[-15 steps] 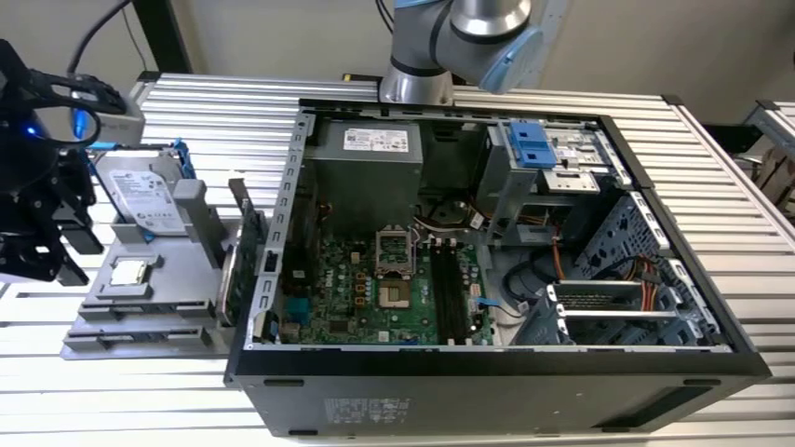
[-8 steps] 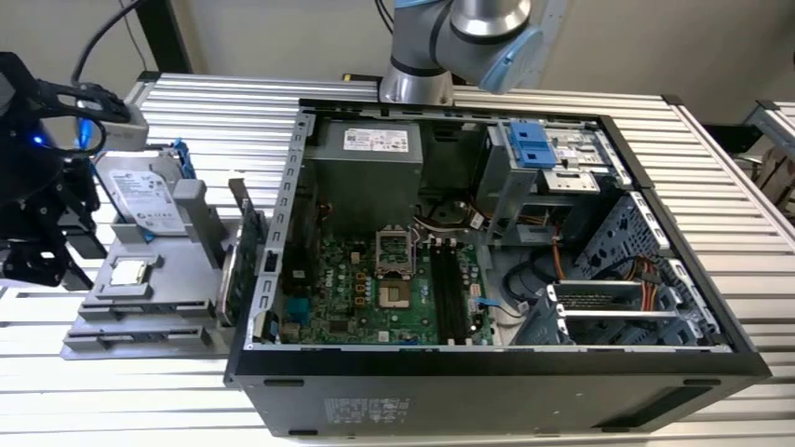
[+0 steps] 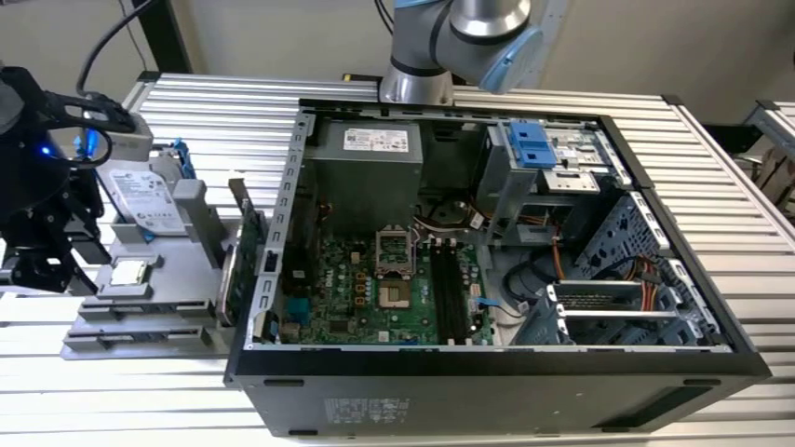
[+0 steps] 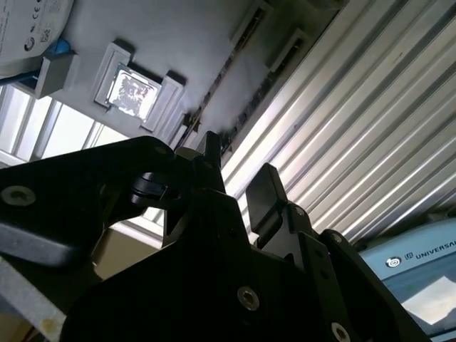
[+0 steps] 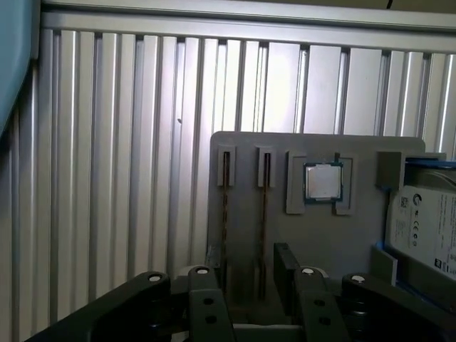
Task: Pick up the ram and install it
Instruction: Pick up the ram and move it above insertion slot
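Note:
Two slim green ram sticks [image 5: 226, 206] [image 5: 265, 206] stand edge-on in the slots of a grey holder [image 5: 242, 149]. In the exterior view the ram [image 3: 248, 228] is on the holder's side nearest the camera. My black gripper [image 3: 56, 242] hovers at the exterior view's far left, beside the holder and apart from the ram. In both wrist views the gripper [image 5: 246, 285] [image 4: 239, 174] is open, with nothing between its fingers [image 4: 263, 189]. The black memory slots [image 3: 450, 293] lie on the motherboard [image 3: 360, 298] inside the case.
On the same holder sit a square metal-topped processor chip [image 5: 323, 182] [image 3: 130, 272] and a silver hard drive with blue rails [image 3: 140, 200]. The ribbed aluminium table [image 3: 223, 116] surrounds the case. The arm's base [image 3: 416, 84] rises behind the case.

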`<state>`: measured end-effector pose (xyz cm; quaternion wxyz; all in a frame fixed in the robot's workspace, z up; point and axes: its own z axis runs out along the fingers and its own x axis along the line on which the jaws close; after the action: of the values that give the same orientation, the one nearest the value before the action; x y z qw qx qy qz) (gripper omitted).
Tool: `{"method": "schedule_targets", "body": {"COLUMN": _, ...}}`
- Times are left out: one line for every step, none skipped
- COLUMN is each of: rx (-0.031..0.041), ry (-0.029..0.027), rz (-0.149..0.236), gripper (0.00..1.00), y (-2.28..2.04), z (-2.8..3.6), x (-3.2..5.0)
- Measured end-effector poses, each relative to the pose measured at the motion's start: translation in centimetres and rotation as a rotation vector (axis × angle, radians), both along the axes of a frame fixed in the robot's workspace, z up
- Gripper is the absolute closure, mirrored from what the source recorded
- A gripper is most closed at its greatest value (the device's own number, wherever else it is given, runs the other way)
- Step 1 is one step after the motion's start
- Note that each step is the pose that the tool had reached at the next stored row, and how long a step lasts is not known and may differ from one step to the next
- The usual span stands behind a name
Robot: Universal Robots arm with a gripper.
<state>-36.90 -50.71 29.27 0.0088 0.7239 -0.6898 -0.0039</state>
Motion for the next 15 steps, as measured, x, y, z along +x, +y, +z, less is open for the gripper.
{"method": "schedule_targets", "body": {"rx": -0.0001, "ry": 0.0000, "rz": 0.000, "gripper": 0.00, "y": 0.00, "z": -0.06, "x": 0.00}}
{"method": "schedule_targets", "body": {"rx": -0.0001, "ry": 0.0000, "rz": 0.000, "gripper": 0.00, "y": 0.00, "z": -0.12, "x": 0.00}}
{"method": "schedule_targets", "body": {"rx": -0.0001, "ry": 0.0000, "rz": 0.000, "gripper": 0.00, "y": 0.00, "z": -0.18, "x": 0.00}}
{"method": "schedule_targets", "body": {"rx": 0.0000, "ry": 0.0000, "rz": 0.000, "gripper": 0.00, "y": 0.00, "z": -0.25, "x": 0.00}}
{"method": "schedule_targets", "body": {"rx": 0.0000, "ry": 0.0000, "rz": 0.000, "gripper": 0.00, "y": 0.00, "z": -0.33, "x": 0.00}}
{"method": "schedule_targets", "body": {"rx": 0.0000, "ry": 0.0000, "rz": 0.000, "gripper": 0.00, "y": 0.00, "z": -0.41, "x": 0.00}}
{"method": "schedule_targets", "body": {"rx": -0.0001, "ry": 0.0000, "rz": 0.000, "gripper": 0.00, "y": 0.00, "z": -0.50, "x": 0.00}}
{"method": "schedule_targets", "body": {"rx": -0.0002, "ry": 0.0001, "rz": 0.000, "gripper": 0.00, "y": 0.00, "z": -0.60, "x": 0.00}}
{"method": "schedule_targets", "body": {"rx": -0.0011, "ry": 0.0000, "rz": 0.000, "gripper": 0.00, "y": -0.01, "z": -0.70, "x": 0.00}}
{"method": "schedule_targets", "body": {"rx": -0.0030, "ry": 0.0001, "rz": 0.000, "gripper": 0.00, "y": 0.00, "z": -0.81, "x": 0.00}}
{"method": "schedule_targets", "body": {"rx": -0.0055, "ry": 0.0002, "rz": 0.000, "gripper": 0.00, "y": 0.00, "z": -0.91, "x": 0.00}}
{"method": "schedule_targets", "body": {"rx": -0.0080, "ry": 0.0002, "rz": 0.000, "gripper": 0.00, "y": 0.00, "z": -1.01, "x": 0.00}}
{"method": "schedule_targets", "body": {"rx": -0.0108, "ry": 0.0003, "rz": 0.000, "gripper": 0.00, "y": 0.00, "z": -1.11, "x": 0.00}}
{"method": "schedule_targets", "body": {"rx": -0.0138, "ry": 0.0003, "rz": 0.000, "gripper": 0.00, "y": 0.00, "z": -1.21, "x": 0.00}}
{"method": "schedule_targets", "body": {"rx": -0.0171, "ry": 0.0004, "rz": 0.000, "gripper": 0.00, "y": 0.00, "z": -1.30, "x": 0.00}}
